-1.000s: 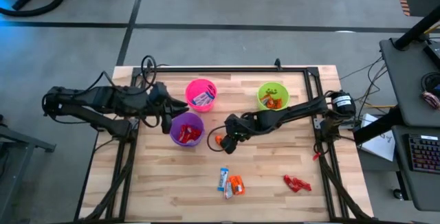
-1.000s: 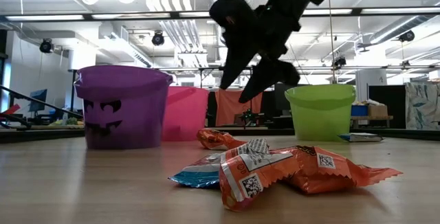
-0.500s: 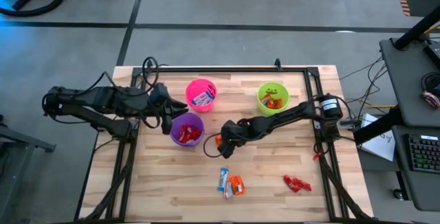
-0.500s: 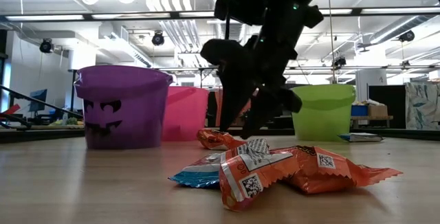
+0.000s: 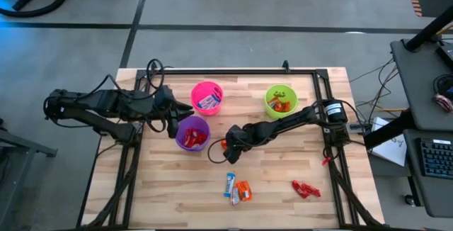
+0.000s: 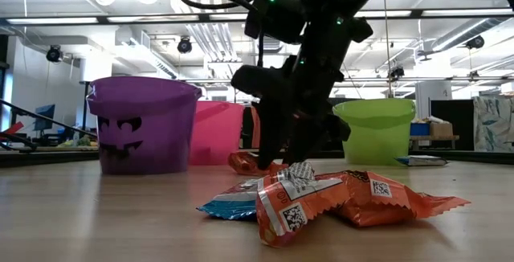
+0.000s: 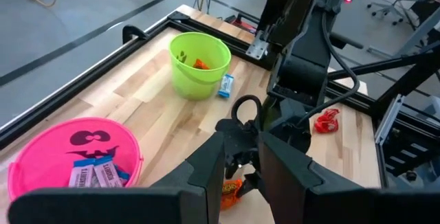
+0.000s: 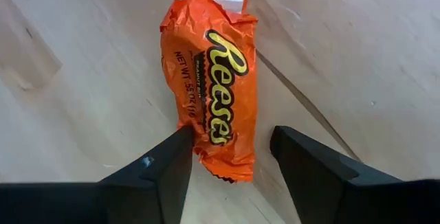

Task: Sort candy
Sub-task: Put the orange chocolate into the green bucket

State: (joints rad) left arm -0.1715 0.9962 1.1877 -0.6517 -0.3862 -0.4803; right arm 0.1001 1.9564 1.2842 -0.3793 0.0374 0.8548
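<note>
**Right gripper straddling an orange candy**

The wooden table (image 5: 283, 181) is carrying three cups: purple cup (image 5: 192, 132), pink cup (image 5: 207, 97) and green cup (image 5: 280, 98), each holding sweets. The left gripper (image 5: 172, 121) is hanging beside the purple cup; its fingers are slightly open. The right gripper (image 8: 227, 157) is reaching down mid-table, fingers spread either side of an orange candy (image 8: 214, 84) lying flat on the wood, not yet pinching it. More candies (image 5: 237, 188) and a red candy (image 5: 306, 188) are lying near the front edge.
</note>
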